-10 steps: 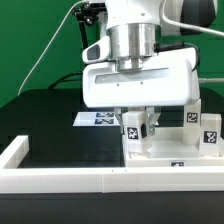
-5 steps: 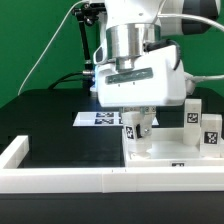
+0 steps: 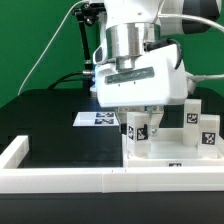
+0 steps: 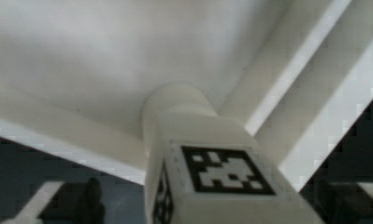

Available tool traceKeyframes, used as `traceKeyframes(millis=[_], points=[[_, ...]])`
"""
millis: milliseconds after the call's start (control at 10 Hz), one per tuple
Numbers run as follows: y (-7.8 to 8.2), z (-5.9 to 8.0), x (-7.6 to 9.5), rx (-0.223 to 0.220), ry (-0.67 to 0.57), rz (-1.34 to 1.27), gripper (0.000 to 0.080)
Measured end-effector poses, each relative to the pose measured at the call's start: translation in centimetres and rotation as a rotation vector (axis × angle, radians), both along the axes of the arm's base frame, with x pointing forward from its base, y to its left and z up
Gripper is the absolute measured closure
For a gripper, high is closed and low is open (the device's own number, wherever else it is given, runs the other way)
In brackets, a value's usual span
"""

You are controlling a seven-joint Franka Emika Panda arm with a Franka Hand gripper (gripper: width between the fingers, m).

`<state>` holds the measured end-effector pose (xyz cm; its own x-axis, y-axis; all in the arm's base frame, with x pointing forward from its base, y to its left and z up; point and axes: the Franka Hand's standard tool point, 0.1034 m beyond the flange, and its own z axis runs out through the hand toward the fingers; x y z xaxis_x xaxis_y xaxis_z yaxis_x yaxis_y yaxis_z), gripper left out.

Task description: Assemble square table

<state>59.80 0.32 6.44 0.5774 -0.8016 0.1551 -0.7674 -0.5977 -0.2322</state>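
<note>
The square table top (image 3: pixel 178 152) is a white slab lying at the exterior view's right, against the front wall. One white leg (image 3: pixel 140 130) with a tag stands upright at its near-left corner; in the wrist view this leg (image 4: pixel 204 150) runs from the slab (image 4: pixel 94 60) up between my fingers. My gripper (image 3: pixel 141 122) straddles the leg's upper part. In the wrist view the gripper (image 4: pixel 215 205) has a dark finger (image 4: pixel 80 200) on each side, and a gap shows between the fingers and the leg. Two more legs (image 3: pixel 190 114) (image 3: pixel 209 135) stand at the slab's right.
The marker board (image 3: pixel 98 118) lies flat on the black table behind the slab. A long low white border wall (image 3: pixel 90 178) runs along the front, with a short side piece (image 3: pixel 12 152) at the exterior view's left.
The hand turned about its vertical axis over the leg, then held its place. The fingers now stand much wider apart. The leg stays upright at the corner.
</note>
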Motion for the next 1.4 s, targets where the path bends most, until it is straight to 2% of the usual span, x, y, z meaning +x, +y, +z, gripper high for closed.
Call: traceKeyframes(millis=[100, 300, 400, 600, 800, 900, 1200, 1300, 1400], points=[[-0.21, 0.09, 0.09, -0.053, -0.01, 0.164, 0.0161], [-0.38, 0.18, 0.21, -0.118, -0.021, 0.367, 0.0152], [-0.61, 0.21, 0.28, -0.167, -0.023, 0.524, 0.0152], [-0.74, 0.17, 0.25, -0.189, -0.022, 0.6, 0.015], [-0.86, 0.17, 0.29, -0.233, -0.02, 0.732, 0.015], [-0.87, 0.19, 0.36, -0.271, -0.017, 0.846, 0.015], [-0.23, 0.44, 0.63, -0.345, -0.009, 1.089, 0.015], [-0.32, 0.55, 0.71, -0.363, -0.009, 1.139, 0.015], [-0.4, 0.55, 0.71, -0.364, -0.009, 1.137, 0.0159]])
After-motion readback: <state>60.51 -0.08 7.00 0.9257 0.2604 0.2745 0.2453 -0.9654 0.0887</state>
